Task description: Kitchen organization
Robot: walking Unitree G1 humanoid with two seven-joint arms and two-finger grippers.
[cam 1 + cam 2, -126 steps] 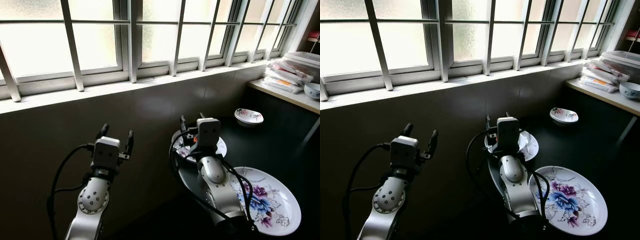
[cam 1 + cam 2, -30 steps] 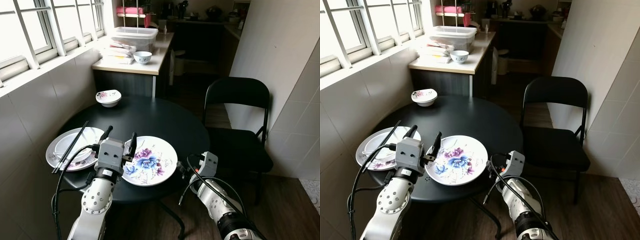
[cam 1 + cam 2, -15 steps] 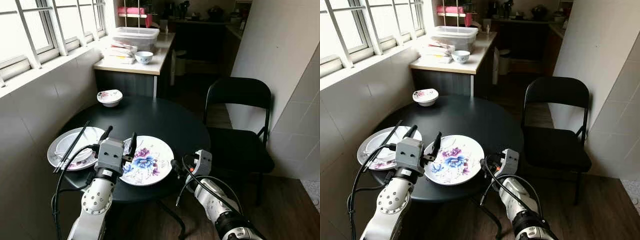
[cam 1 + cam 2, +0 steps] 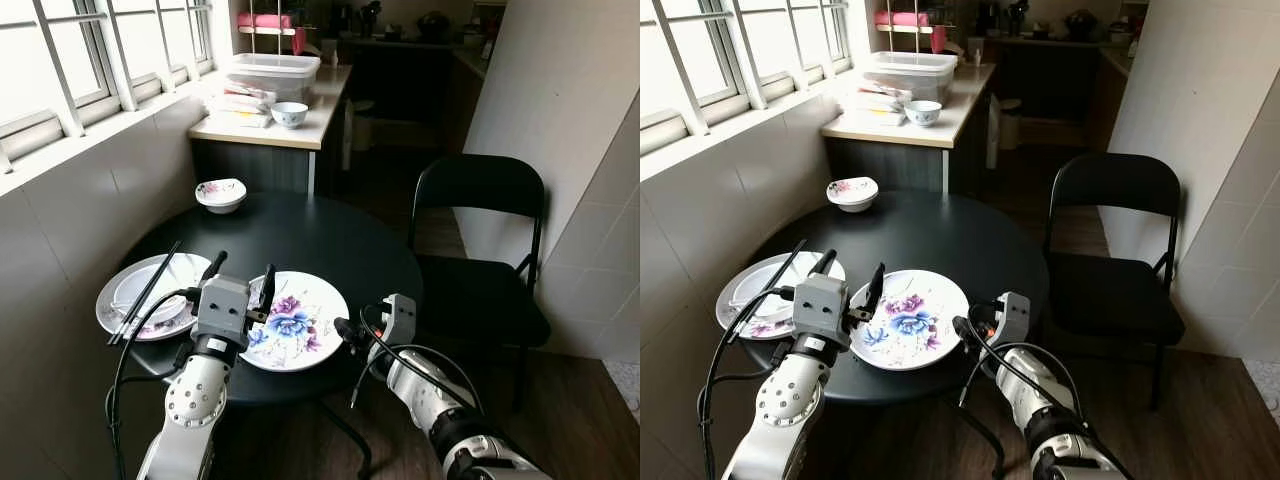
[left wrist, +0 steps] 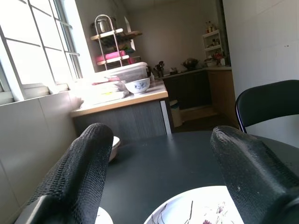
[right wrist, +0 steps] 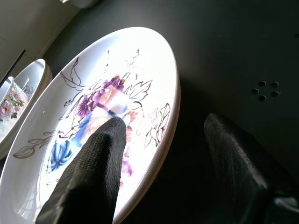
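Note:
A large floral plate [image 4: 295, 320] lies near the front edge of the round black table [image 4: 300, 235]. My right gripper [image 6: 163, 123] is open at the plate's right rim [image 4: 962, 330], one finger over the plate and the other beside it. My left gripper [image 4: 242, 275] stands open, raised over the plate's left side, holding nothing. To the left, a white plate [image 4: 120, 310] carries a bowl and black chopsticks [image 4: 143, 290]. A small floral bowl [image 4: 221, 193] sits at the table's far side.
A black folding chair [image 4: 478, 200] stands to the right of the table. Behind, a counter [image 4: 270, 125] holds a blue-and-white bowl [image 4: 290, 113], a clear container [image 4: 272, 72] and packets. A tiled wall with windows runs along the left.
The view has swung from the window wall to the table. Over the last second my right gripper has moved only slightly at the floral plate's rim. My left arm has held still.

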